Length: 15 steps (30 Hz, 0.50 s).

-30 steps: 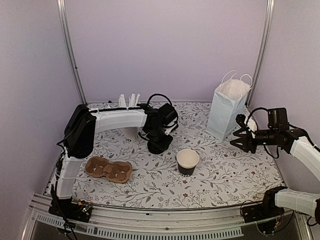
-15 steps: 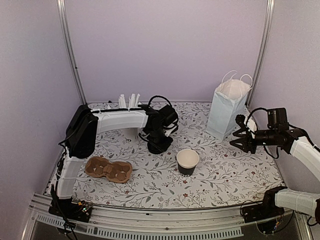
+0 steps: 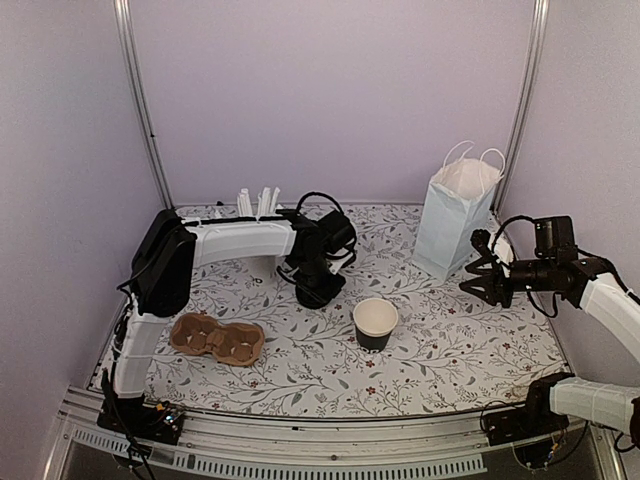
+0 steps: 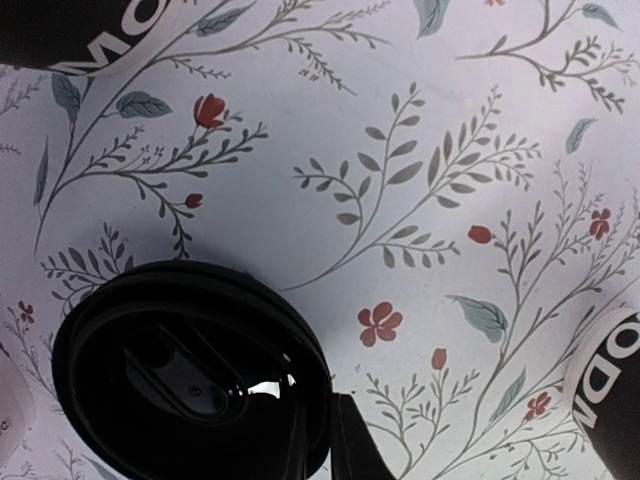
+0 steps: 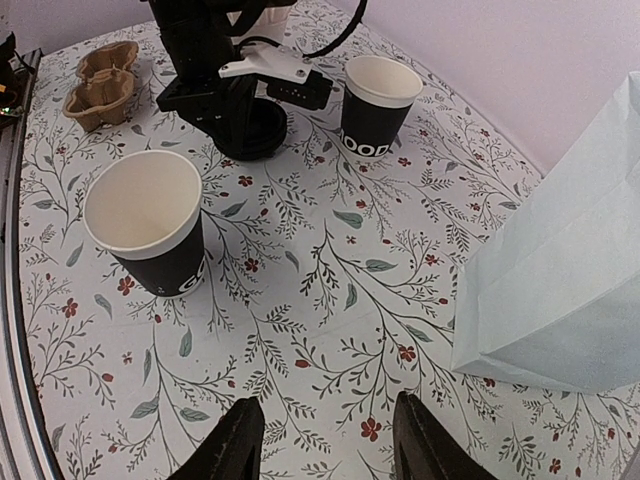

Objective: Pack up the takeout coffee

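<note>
Two takeout coffee cups show in the right wrist view, black with cream insides: one near [image 5: 148, 222], one farther back [image 5: 378, 98]. From above only one cup [image 3: 375, 323] shows, mid-table. My left gripper [image 3: 318, 282] is down on a flat black lid [image 3: 320, 292]. In the left wrist view its jaws [image 4: 318, 415] pinch the lid's rim [image 4: 190, 365], one finger inside and one outside. Cup walls edge that view at the top left [image 4: 80, 30] and right [image 4: 610, 390]. My right gripper [image 3: 486, 277] hovers open and empty beside the pale blue bag [image 3: 455, 215].
A brown cardboard cup carrier [image 3: 217, 338] lies at the front left. White straws [image 3: 258, 203] stand at the back behind the left arm. The bag stands upright with its mouth open at the back right. The bag wall [image 5: 570, 280] fills the right of the right wrist view.
The left gripper's jaws have closed in on the lid's rim. Neither arm has shifted noticeably, and the cups and bag stay put.
</note>
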Each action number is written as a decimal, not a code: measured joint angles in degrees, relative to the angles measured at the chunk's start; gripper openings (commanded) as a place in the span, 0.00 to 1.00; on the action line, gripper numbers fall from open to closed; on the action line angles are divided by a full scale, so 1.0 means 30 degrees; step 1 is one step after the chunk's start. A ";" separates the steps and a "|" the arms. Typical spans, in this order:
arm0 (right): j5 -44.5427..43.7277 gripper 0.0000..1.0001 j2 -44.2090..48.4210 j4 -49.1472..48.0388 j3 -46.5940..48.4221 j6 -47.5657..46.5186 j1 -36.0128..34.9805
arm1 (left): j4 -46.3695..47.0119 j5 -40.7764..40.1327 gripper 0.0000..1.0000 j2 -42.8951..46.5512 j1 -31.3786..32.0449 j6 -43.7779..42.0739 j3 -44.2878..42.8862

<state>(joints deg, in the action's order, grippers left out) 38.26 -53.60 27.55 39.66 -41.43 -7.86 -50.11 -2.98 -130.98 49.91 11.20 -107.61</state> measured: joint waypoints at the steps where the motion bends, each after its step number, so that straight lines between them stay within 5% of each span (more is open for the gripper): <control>1: 0.0000 0.47 0.0000 0.0000 0.0000 0.0000 0.0000 | -0.0015 -0.0007 0.06 0.0000 0.0000 -0.0015 0.0007; 15: -0.0007 0.47 -0.0007 0.0000 0.0000 -0.0073 0.0000 | -0.0962 0.0029 0.00 0.1690 -0.0007 -0.0066 0.0248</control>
<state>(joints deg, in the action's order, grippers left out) 38.24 -53.63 27.55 39.66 -41.65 -7.86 -52.99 -2.90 -125.91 49.89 11.00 -106.87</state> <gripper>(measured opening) 0.468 0.042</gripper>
